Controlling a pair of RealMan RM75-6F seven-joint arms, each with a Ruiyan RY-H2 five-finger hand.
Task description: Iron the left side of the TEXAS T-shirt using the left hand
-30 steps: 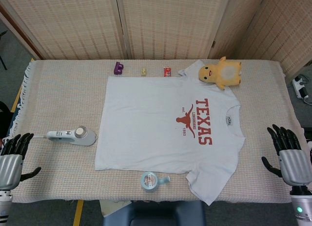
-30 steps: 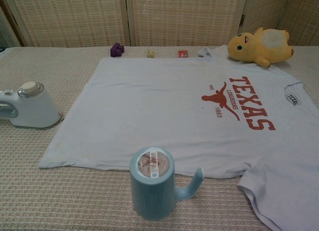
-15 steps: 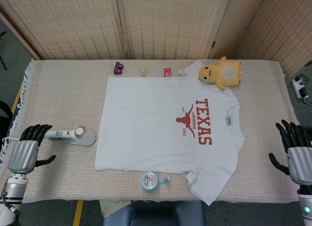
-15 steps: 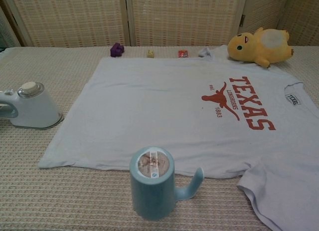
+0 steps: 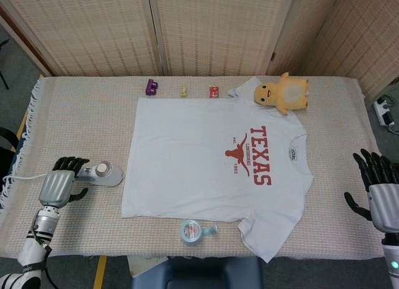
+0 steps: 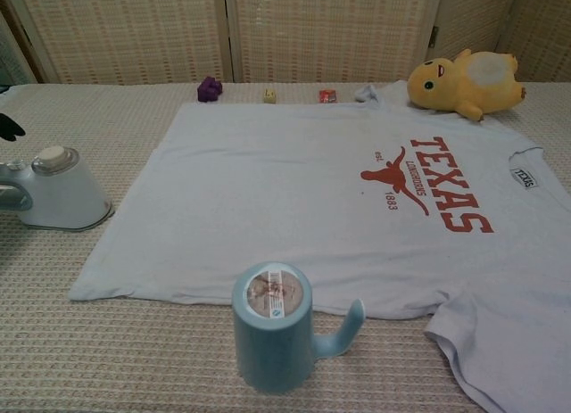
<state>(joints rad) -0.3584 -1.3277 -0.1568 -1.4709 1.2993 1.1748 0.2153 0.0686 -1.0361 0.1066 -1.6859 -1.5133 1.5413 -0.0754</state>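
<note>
The TEXAS T-shirt lies flat mid-table, with the iron on the cloth just beside its left edge. The left hand covers the iron's handle, fingers still open, not yet closed around it. The right hand hovers at the table's right edge, fingers spread, holding nothing.

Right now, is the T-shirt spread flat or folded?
Spread flat: the T-shirt lies open on the table, print up, both sleeves out; only the far sleeve looks rumpled.
</note>
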